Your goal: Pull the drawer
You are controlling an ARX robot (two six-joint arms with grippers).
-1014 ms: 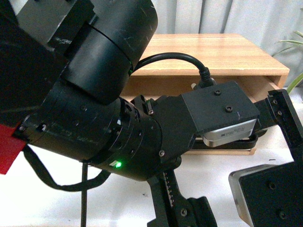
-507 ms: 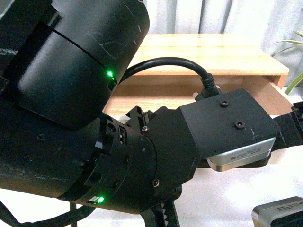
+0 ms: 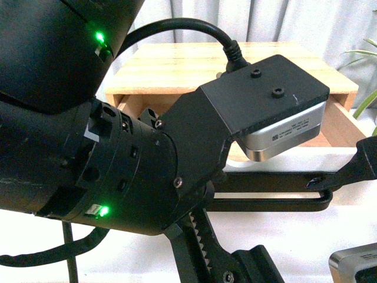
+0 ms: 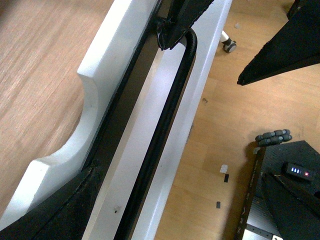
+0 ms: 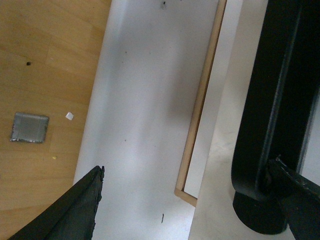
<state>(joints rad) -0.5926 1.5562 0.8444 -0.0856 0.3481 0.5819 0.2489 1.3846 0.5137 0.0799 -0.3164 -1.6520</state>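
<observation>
The drawer (image 3: pixel 288 160) stands pulled out of the wooden cabinet (image 3: pixel 235 65), light wood showing inside. Its black bar handle (image 3: pixel 271 191) runs along the white front. My right gripper (image 3: pixel 360 168) is open, one finger hooked behind the handle's right end. In the right wrist view that handle (image 5: pixel 270 100) lies against one finger (image 5: pixel 300 200); the gripper (image 5: pixel 185 210) spans the white front. In the left wrist view the white front (image 4: pixel 150 115) with its half-round notch (image 4: pixel 75 125) and the handle (image 4: pixel 165 120) pass between the spread fingers of my open left gripper (image 4: pixel 170 210), untouched.
My left arm (image 3: pixel 88 147) fills most of the front view, hiding the drawer's left half. Plant leaves (image 3: pixel 365 76) stand at the right. Wood floor (image 4: pixel 225 115), the robot base with lit LEDs (image 4: pixel 297 171) and a grey square (image 5: pixel 30 127) lie below the drawer.
The drawer has slid further out towards me, the handle dropping lower in the front view. My left arm has swung up and closer to the camera.
</observation>
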